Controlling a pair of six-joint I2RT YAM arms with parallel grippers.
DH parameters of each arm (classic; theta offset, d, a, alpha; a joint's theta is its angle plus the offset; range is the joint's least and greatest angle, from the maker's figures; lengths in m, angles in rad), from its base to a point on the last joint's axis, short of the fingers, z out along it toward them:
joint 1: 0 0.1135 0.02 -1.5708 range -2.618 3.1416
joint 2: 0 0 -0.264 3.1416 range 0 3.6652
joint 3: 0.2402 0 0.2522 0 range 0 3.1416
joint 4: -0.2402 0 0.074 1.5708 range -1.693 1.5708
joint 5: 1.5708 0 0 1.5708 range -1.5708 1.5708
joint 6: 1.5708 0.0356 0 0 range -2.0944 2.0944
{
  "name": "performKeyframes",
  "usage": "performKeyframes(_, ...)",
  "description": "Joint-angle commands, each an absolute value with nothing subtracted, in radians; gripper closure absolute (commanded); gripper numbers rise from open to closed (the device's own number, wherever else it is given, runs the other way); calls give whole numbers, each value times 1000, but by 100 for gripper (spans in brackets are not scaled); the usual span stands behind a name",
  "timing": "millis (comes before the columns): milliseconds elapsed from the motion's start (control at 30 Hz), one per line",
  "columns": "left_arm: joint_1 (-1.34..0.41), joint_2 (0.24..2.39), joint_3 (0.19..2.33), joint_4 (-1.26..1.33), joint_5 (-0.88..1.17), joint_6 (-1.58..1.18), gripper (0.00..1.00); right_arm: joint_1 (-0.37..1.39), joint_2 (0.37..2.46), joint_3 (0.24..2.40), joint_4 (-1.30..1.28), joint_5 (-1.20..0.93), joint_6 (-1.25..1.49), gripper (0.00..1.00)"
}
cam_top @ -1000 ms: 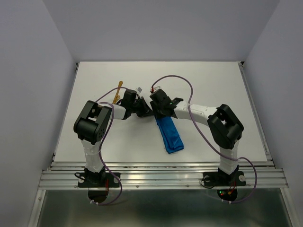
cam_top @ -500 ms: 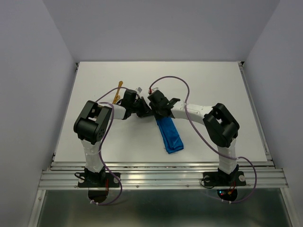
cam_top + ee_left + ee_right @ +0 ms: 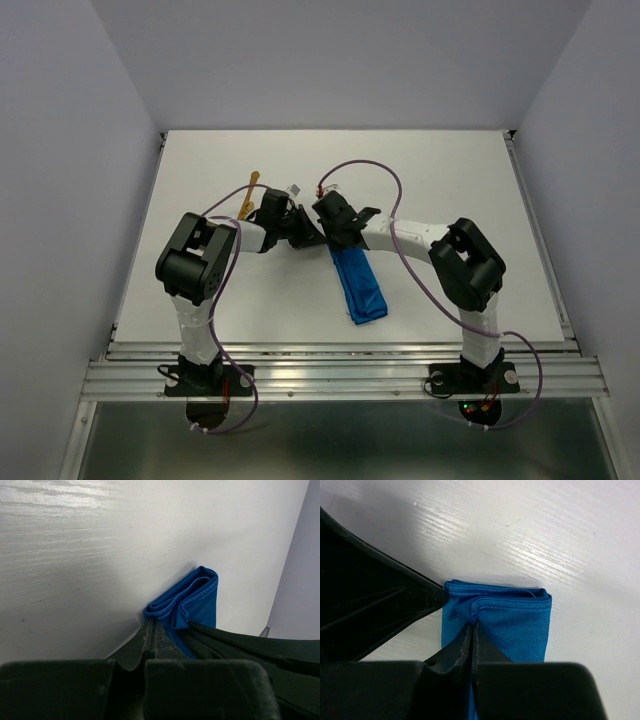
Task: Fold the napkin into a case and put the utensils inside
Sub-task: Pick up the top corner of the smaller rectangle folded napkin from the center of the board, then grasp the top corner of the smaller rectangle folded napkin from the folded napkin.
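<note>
I saw bright, even light: glare streaked the white grained tabletop (image 3: 75,510) ahead of the black left gripper (image 3: 149,626), soft shadow beside it, its base blurred.

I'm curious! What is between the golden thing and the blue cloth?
Top view: the left hand lies between the utensil and the case.

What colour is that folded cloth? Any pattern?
Plain bright blue napkin, no pattern; clearest in the right wrist view.
</note>
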State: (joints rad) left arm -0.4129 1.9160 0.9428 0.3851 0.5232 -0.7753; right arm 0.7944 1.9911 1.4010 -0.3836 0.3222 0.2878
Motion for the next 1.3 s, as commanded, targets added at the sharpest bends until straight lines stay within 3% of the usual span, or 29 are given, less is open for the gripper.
performKeyframes(0,-419,1884,957,396,535,-769,100,805,1979,1422,-373,353,307,99)
performKeyframes(533,-420,1661,769,390,512,-781,100,805,1838,1281,-223,186,388,99)
performKeyframes(900,-463,1572,715,321,469,-721,100,805,1709,1028,-37,167,485,99)
performKeyframes(933,-478,1581,722,313,465,-710,99,805,1692,1017,-26,172,492,99)
performKeyframes(1000,-503,1601,739,282,424,-687,81,805,1677,1002,-11,178,512,99)
performKeyframes(1100,-560,1617,781,235,365,-650,65,805,1655,989,18,173,525,99)
performKeyframes(1233,-592,1640,795,242,354,-641,64,805,1651,988,20,158,525,99)
performKeyframes(1267,-592,1649,796,245,348,-644,71,805,1652,985,20,156,523,99)
